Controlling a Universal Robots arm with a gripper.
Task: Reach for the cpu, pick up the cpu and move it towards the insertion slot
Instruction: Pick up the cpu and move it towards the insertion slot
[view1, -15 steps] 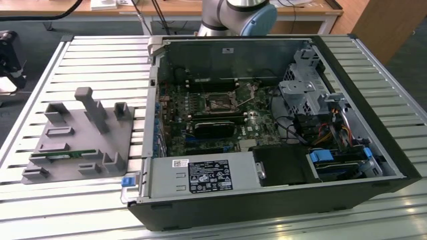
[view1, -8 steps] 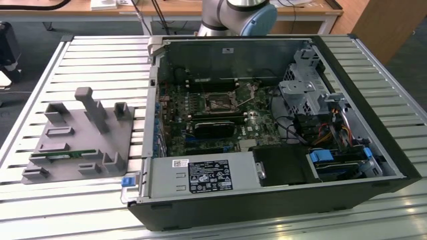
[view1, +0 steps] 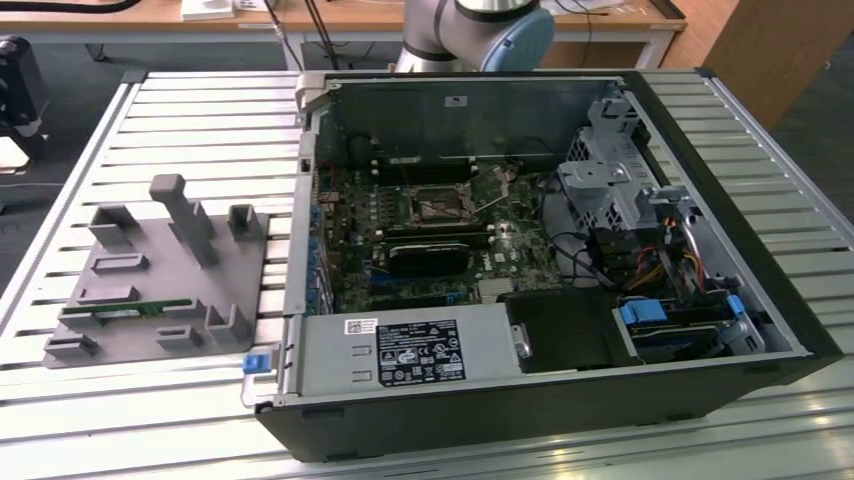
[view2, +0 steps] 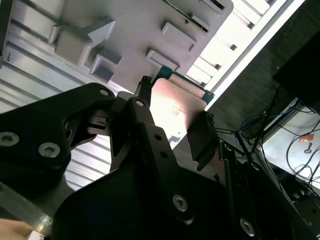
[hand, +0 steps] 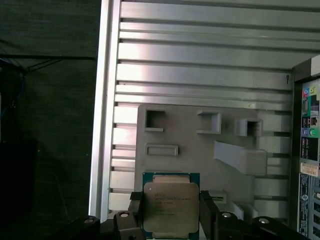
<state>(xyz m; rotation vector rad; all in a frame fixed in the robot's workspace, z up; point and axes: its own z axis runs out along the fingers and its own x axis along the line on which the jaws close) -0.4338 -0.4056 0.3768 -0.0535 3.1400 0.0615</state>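
**First wrist view: cpu clamped in gripper, at the fixture plate's edge**

Landmark is the grey fixture plate (hand: 200, 160), which lies flat on the slatted table (hand: 200, 75).

- The gripper (hand: 170, 212) is closed on the cpu (hand: 170, 200). Black fingers (hand: 136, 212) press on two opposite sides of it, one per side.
- The second wrist view shows the same grip: gripper (view2: 174, 102), cpu (view2: 175, 112) with its shiny face caught between the fingers (view2: 202, 135).
- In the first wrist view the cpu's metal lid faces the camera, with a green rim visible around it. The cpu sits in front of the fixture plate's near edge.
- In the second wrist view the cpu's far edge overlaps a corner of the fixture plate (view2: 130, 30), and table slats show behind the rest of it.
- I can't tell whether the cpu touches the plate or hangs clear of it.
- The insertion slot (view1: 441, 205) shows in the exterior view, inside the open PC case (view1: 747, 330). The case stands just beside the fixture plate (view1: 147, 290), on the exterior view's right.
- The slot has a dark centre and a silvery bracket. Its thin lever (view1: 501, 200) is on the side away from the plate. The slot is well apart from the plate.
- A memory stick (view1: 127, 312) lies in a pocket of the fixture plate, near the plate's edge closest to the exterior camera.
- The arm (view1: 474, 30) base is beyond the case's far wall, well apart from the plate.
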